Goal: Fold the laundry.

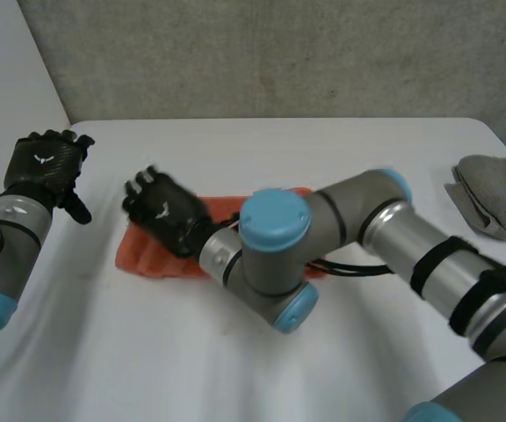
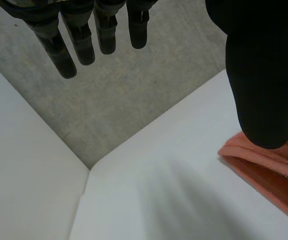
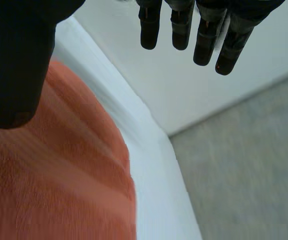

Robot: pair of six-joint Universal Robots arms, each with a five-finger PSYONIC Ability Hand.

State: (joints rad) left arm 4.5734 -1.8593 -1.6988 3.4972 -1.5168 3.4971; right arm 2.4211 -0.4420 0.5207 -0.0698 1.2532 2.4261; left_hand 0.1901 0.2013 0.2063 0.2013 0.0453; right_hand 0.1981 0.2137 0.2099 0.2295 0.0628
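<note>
1. The orange cloth point(image 1: 148, 259) lies folded into a long flat strip on the white table point(image 1: 262, 145). In the head view it is left of the table's middle, with stacked layers showing along its edge.
2. The right hand point(image 1: 167, 214) is over the cloth's left end. The right arm point(image 1: 275, 229) reaches across the strip and hides most of its middle. The palm does not touch the fabric.
3. In the right wrist view the cloth point(image 3: 54, 185) lies under the palm and thumb. The fingers point(image 3: 181, 27) are straight and a little apart, past the cloth's edge, and hold nothing.
4. The left hand point(image 1: 46, 163) is held over the table near its left edge, apart from the cloth's end. Its fingers point(image 2: 79, 42) are straight and spread, the thumb held wide, with nothing in them.
5. In the left wrist view the cloth's layered end point(image 2: 266, 170) lies beside that thumb, apart from the fingertips.
6. A crumpled grey towel point(image 1: 497, 198) sits at the table's right edge, well apart from the orange cloth and both hands.
</note>
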